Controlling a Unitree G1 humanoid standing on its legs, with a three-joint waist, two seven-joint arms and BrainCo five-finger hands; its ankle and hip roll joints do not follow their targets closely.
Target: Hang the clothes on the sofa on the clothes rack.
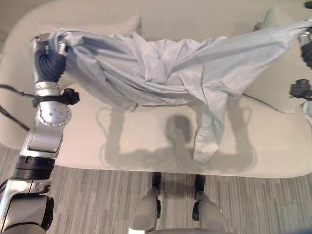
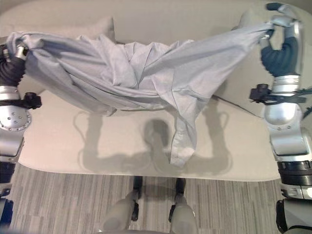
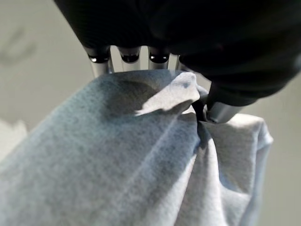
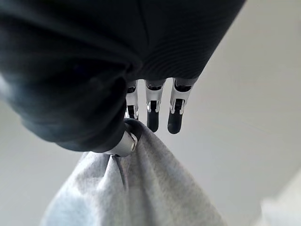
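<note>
A pale grey-blue shirt (image 2: 146,73) hangs stretched above the cream sofa (image 2: 58,141), one end pinched in my left hand (image 1: 46,46), the other in my right hand (image 2: 282,29); its wrinkled middle sags, one sleeve dangling.

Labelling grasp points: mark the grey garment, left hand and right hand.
grey garment (image 2: 146,73): right eye view, bunched middle.
left hand (image 1: 45,46): left eye view, back of hand at the cloth's end.
right hand (image 2: 282,29): right eye view, knuckles.

Garment (image 1: 161,73) stretched above sofa (image 1: 146,141), cushion (image 1: 124,24) behind.
</note>
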